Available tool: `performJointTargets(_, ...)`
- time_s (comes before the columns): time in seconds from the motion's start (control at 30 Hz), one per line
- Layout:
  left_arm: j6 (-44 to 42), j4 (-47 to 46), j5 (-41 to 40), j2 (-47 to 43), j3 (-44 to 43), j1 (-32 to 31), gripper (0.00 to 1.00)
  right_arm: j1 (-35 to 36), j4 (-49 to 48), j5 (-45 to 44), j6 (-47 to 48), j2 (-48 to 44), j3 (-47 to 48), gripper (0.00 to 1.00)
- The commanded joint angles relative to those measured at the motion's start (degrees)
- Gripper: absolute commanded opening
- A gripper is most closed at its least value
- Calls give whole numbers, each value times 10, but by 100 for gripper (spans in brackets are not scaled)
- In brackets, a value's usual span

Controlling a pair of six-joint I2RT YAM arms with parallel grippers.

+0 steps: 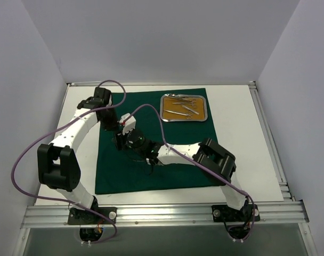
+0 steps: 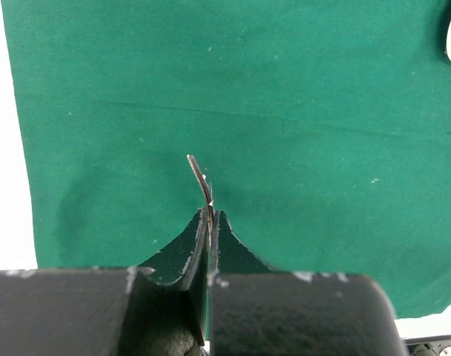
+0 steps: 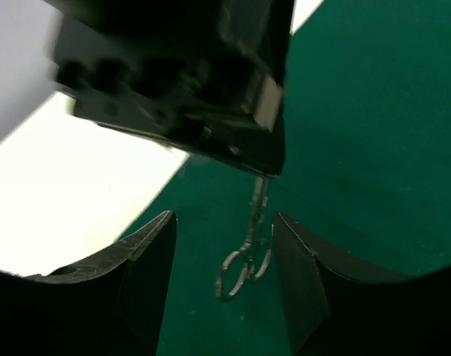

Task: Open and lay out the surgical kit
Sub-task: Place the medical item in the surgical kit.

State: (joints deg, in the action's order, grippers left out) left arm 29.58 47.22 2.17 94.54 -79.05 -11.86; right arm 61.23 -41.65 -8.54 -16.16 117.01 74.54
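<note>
My left arm [image 1: 79,125] and right arm [image 1: 178,152] are white with chunky black joints, purple cables [image 1: 13,168] looping along them, black tool fingers [image 3: 147,267].

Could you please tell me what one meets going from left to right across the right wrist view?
White table → one finger of the right claw → scissors → its other finger.

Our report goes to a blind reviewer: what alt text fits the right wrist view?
Silver scissors hang rings-down from the shut left gripper, between the open fingers of the right gripper. Below lies the dark green drape, with white table at left.
</note>
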Motion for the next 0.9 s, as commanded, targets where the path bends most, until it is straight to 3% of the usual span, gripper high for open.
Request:
performJointTargets(0.0, 14, 2, 5, -30, -22, -1, 2, 6, 2, -54, 11, 19, 31, 49)
performJointTargets(0.3, 15, 2, 17, -30, -16, -1, 2, 11, 37, -123, 48, 65, 79, 33)
performJointTargets(0.57, 9, -4, 22, -30, -13, 0, 2, 11, 70, -121, 46, 86, 109, 1)
performJointTargets(0.7, -12, -14, 41, -28, -10, 1, 2, 8, 76, -107, 39, 77, 106, 0)
performJointTargets(0.77, -26, -11, 56, -23, -14, 3, 17, 4, 79, -92, 26, 72, 104, 0)
performJointTargets(0.83, -36, -7, 66, -19, -20, 5, 23, -7, 79, -65, 11, 62, 92, 0)
performJointTargets(0.87, -43, -7, 69, -21, -21, 5, 33, -10, 75, -54, 4, 57, 86, 0)
